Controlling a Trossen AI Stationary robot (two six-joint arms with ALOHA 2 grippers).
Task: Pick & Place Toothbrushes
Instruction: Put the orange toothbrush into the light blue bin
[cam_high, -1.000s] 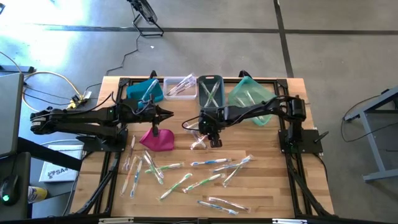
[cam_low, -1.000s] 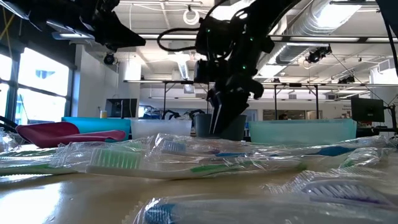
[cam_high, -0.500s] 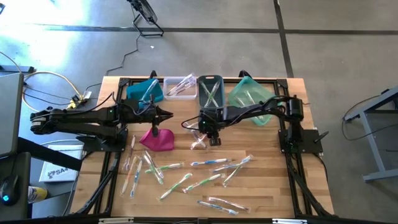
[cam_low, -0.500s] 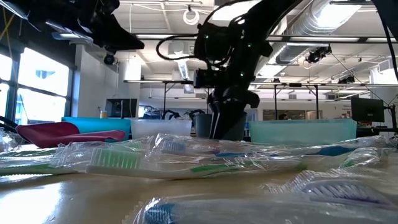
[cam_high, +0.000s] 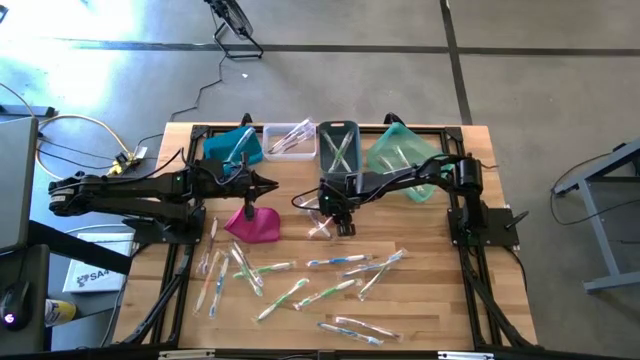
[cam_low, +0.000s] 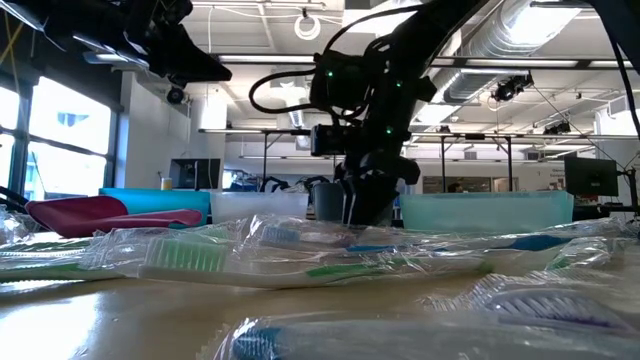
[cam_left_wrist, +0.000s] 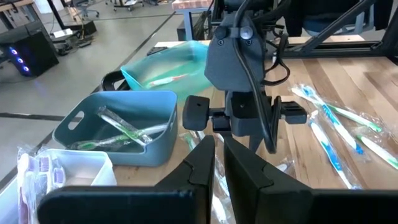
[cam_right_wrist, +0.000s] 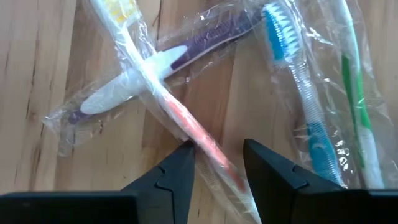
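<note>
The right gripper was held low at frame centre, arm stretched leftward, fingers apart around a wrapped orange toothbrush on the table. The left gripper hovered centre-left, fingers together and empty. Other toothbrushes lay scattered below.

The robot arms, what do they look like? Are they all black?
Mostly, yes. Both are dark, jointed arms with black cables looping along them. The right gripper and left gripper each end in two flat, dark, angular fingers. Small green lights glow on the right arm.
</note>
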